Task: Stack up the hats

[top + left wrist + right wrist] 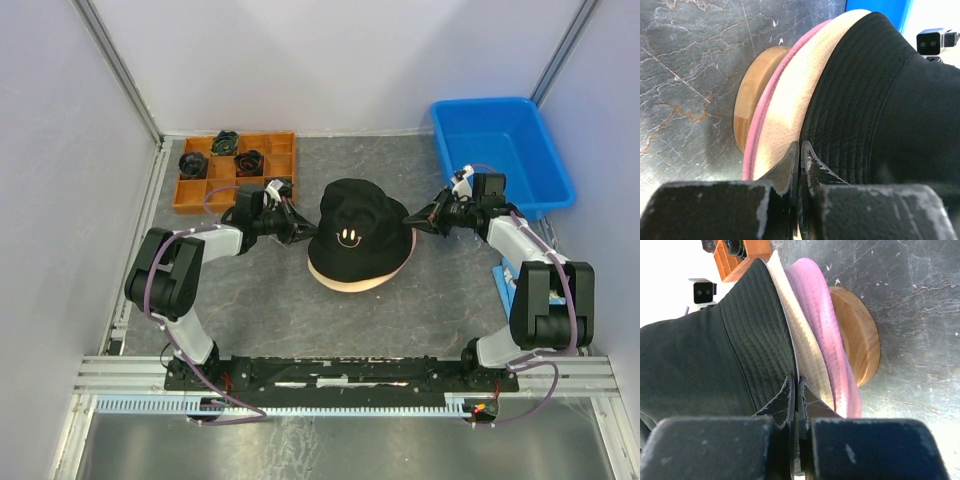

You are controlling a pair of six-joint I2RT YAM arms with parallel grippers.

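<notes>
Top view: black smiley hat [355, 225] tops the stack in the middle of the table [260, 300], with only a beige-pink rim peeking out at its near edge. Left gripper [303, 232] sits at its left brim, right gripper [413, 221] at its right brim. Wrist views add the layers: black over beige hat [790, 100], over pink hat [825, 325], on a wooden stand [859, 335]. Both jaws are closed, tips at the black brim; can't tell if any fabric is pinched.
</notes>
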